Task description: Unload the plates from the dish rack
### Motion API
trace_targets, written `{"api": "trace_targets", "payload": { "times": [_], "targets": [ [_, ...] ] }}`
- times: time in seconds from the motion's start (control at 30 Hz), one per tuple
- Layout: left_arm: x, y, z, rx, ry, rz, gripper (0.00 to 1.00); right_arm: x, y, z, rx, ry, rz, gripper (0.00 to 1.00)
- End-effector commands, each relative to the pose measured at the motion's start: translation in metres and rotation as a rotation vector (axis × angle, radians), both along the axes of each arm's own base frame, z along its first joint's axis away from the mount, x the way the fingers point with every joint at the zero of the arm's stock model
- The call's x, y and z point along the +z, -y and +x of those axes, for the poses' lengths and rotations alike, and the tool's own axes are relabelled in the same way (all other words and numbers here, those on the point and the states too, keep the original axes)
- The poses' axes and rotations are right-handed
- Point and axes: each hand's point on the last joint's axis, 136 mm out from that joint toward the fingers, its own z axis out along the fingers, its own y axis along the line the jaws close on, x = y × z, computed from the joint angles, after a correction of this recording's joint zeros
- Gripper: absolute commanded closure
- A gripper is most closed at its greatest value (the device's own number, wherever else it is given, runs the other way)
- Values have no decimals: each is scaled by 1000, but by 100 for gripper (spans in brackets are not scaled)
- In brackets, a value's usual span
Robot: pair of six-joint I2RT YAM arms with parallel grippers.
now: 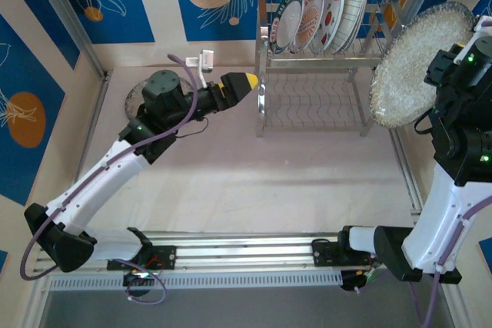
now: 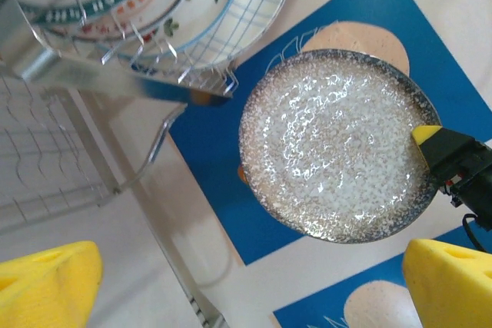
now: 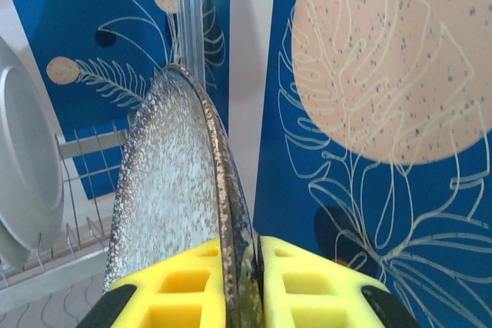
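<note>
Right gripper (image 3: 240,286) clenched on the speckled grey plate (image 3: 165,190) at its rim. I judge it rigid, glossy-slick, breakable. Left gripper (image 1: 247,82) released.

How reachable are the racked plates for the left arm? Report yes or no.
Probably yes: the open left pincer hovers empty beside the left end of the dish rack, nothing between it and the standing plates.

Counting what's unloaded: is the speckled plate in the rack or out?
Out: the right gripper pinches the speckled plate by its rim, clear of the dish rack.
</note>
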Motion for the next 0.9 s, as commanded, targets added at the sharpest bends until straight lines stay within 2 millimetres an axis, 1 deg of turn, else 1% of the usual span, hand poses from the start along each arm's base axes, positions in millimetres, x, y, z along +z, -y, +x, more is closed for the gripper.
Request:
{"api": "trace_targets", "payload": {
  "times": [0.0,0.13,0.3,0.47,0.6,0.73,0.87],
  "targets": [
    [-27,26,-10,-104,-87,-11,0,39,-3,-26,-8,255,118,100],
    [-60,49,-15,-167,-181,-24,0,12,-9,-30,11,201,214,100],
    [-107,79,-25,-260,-306,12,0,-22,-18,-34,33,131,323,100],
    [-143,109,-30,-360,-430,-34,0,-54,-33,-32,81,68,456,100],
    [-158,126,-28,-418,-521,-125,1,-78,-47,-24,127,29,553,100],
    [-165,139,-30,-480,-564,-154,2,-91,-63,-14,208,14,621,100],
    [-169,144,-32,-520,-586,-158,3,-101,-79,-5,290,-19,671,100]
  ]
}}
